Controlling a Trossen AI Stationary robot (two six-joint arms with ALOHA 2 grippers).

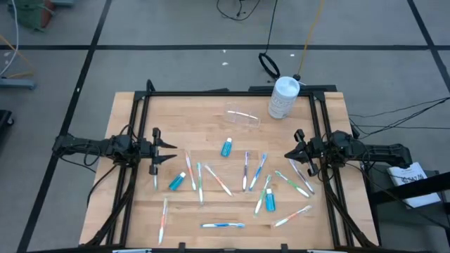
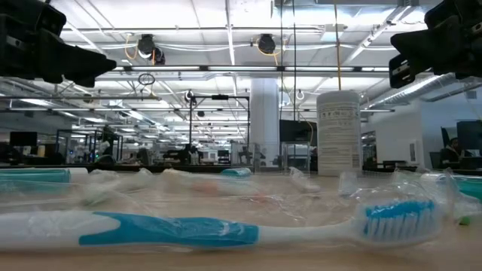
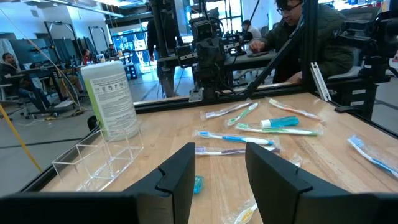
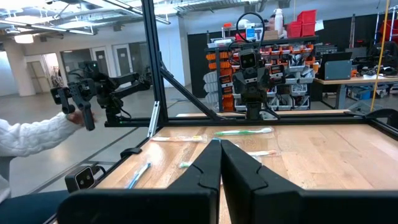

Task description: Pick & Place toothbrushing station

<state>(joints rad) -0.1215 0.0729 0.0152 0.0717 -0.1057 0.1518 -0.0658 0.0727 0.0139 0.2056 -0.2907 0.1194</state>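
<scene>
The clear plastic holder [image 1: 242, 117] [image 3: 99, 158] sits on the wooden table toward the far side, beside a white bottle. Several slim toothbrushes [image 1: 223, 225] [image 3: 233, 138] and three small blue toothpaste tubes [image 1: 226, 147] [image 1: 177, 181] [image 1: 269, 199] lie flat and scattered over the middle and near part of the table. My left gripper [image 1: 165, 149] [image 3: 219, 171] hangs level at the table's left side, open, with nothing between its fingers. My right gripper [image 1: 292, 156] [image 4: 219, 163] hangs level at the right side, shut and holding nothing.
A white round bottle [image 1: 284, 97] [image 2: 339, 132] stands at the far right of the table. A black frame [image 1: 232, 92] runs around the table edges. A person's sleeve [image 4: 28, 138] shows beyond the left edge, and a seated person [image 3: 305, 31] beyond the right.
</scene>
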